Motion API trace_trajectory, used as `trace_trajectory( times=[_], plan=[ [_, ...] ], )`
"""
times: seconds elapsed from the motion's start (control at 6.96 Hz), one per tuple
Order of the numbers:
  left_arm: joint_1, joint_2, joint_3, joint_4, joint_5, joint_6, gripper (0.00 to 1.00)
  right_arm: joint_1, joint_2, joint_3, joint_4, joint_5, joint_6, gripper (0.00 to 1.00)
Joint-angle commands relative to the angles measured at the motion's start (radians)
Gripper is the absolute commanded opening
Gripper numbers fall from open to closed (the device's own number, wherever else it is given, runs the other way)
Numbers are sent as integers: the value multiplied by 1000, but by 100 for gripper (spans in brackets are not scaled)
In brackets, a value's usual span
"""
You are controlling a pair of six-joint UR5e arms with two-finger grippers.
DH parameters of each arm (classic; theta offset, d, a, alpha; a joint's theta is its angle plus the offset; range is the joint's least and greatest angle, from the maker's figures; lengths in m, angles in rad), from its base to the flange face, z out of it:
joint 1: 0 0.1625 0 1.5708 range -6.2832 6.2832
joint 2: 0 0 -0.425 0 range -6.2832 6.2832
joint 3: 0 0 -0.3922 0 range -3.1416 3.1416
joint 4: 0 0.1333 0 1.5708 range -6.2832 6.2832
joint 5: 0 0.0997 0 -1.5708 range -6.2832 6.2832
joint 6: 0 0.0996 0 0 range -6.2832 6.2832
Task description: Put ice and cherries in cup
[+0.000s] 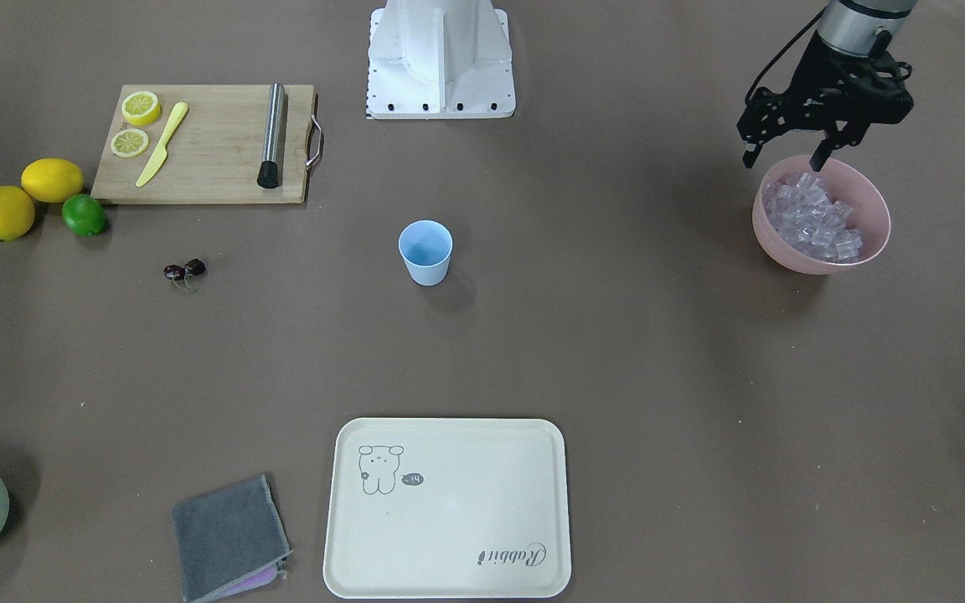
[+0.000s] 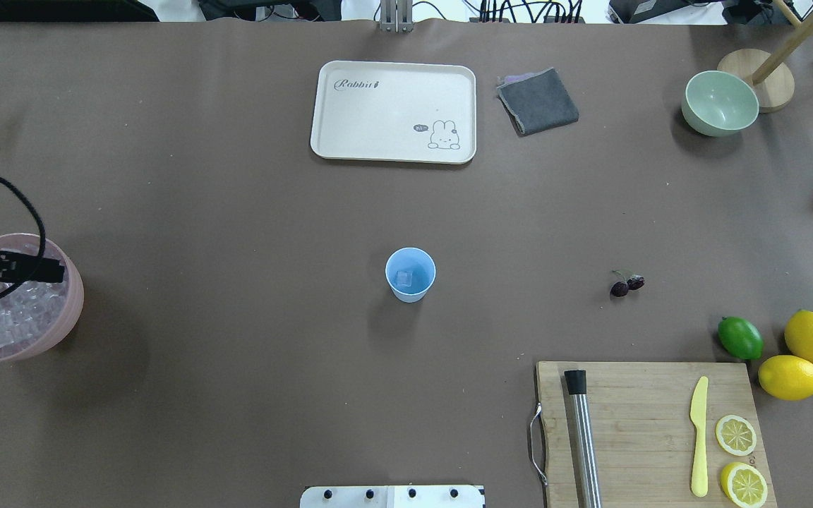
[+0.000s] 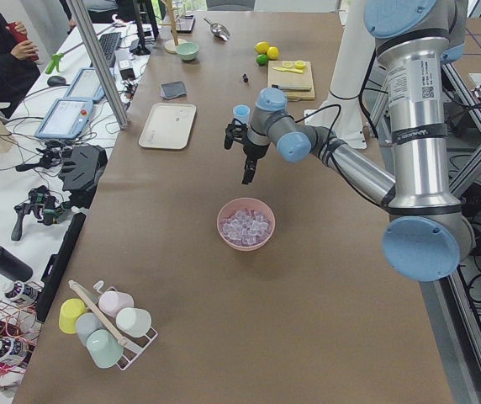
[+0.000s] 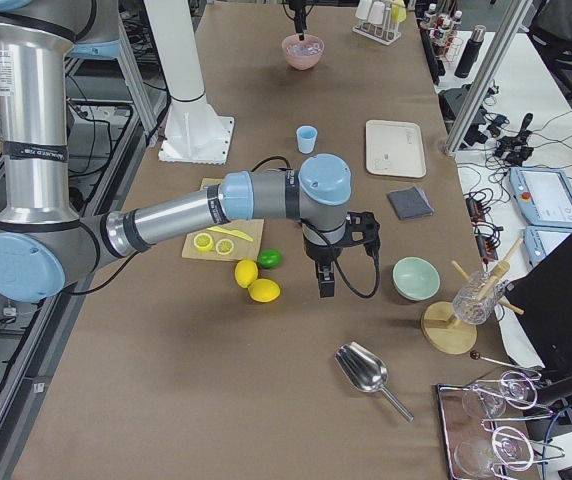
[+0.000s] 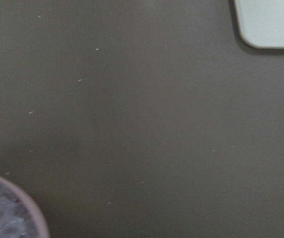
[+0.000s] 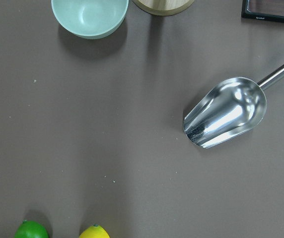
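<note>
Ice [image 1: 809, 219] is heaped in a pink bowl [image 1: 872, 243] at the left edge of the tabletop [image 2: 237, 212]. One cube also lies inside the cup [image 2: 410, 274], which stands upright in the middle.

Nearest the robot, on the right, a wooden board [image 2: 639, 423] carries a steel rod [image 2: 583, 444], a yellow knife [image 2: 699, 437] and two lemon slices [image 2: 735, 434]. Just past its far right corner lie a lime [image 2: 739, 338] and two lemons [image 2: 812, 339], close together.

A little farther out, the cherries [image 2: 627, 284] lie on the bare tabletop. They are about level with the cup, to its right and well apart from it. Level with them on the left, the left claw [image 1: 786, 157] hangs above the pink bowl, fingers spread wide with nothing between them.

The right claw [image 4: 324, 283] shows only from the side, hanging over the tabletop between the lemons and a green bowl [image 2: 720, 104]. I cannot tell whether it is open or closed. A steel scoop [image 6: 226, 111] lies near it at the right edge.

Farthest out, a cream tray [image 2: 392, 113] sits in the middle, with a folded grey cloth [image 2: 538, 102] just right of it and the green bowl farther right.
</note>
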Motion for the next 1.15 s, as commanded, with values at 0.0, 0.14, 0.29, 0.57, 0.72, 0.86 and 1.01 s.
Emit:
trace_trajectory(
  times=[0.0, 0.14, 0.29, 0.57, 0.72, 0.86, 1.01],
  plan=[
    [-9, 146, 139, -327, -39, 27, 97, -1, -2, 1, 2, 24, -1, 100],
    [-9, 149, 224, -452, -70, 27, 97, -1, -2, 1, 3, 26, 1, 100],
    [-8, 155, 243, -470, -73, 27, 96, 0, 3, 2, 5, 25, 1, 100],
    [-8, 155, 244, -470, -128, 28, 93, -1, 5, 2, 5, 25, 1, 100],
    [-6, 145, 255, -469, -128, 28, 93, -1, 5, 2, 5, 25, 1, 100],
    [-5, 133, 269, -469, -128, 28, 94, -1, 5, 2, 5, 26, 1, 100],
    [-5, 119, 286, -469, -128, 28, 95, -1, 6, 1, 5, 26, 1, 100]
  ],
)
